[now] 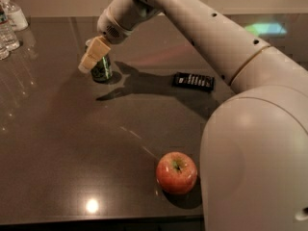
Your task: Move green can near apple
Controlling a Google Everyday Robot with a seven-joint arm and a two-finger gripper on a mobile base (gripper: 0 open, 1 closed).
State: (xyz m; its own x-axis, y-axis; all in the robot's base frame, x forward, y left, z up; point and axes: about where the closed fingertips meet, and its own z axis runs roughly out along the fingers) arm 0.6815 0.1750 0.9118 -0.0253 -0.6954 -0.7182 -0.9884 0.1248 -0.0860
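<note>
Green can (102, 71) cylindrical; tan end effector (87, 63) at top.

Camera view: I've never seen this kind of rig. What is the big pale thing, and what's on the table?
The pale thing is a mobile robot's single arm, reaching over a dark table; the big rounded bulk at the picture's right belongs to it. This one view looks down from near the robot's body. The tan gripper at the arm's end is at the green can, partly covering it; whether it holds it is unclear. An apple lies near the front edge, a flat black object mid-table, clear bottles far left.
</note>
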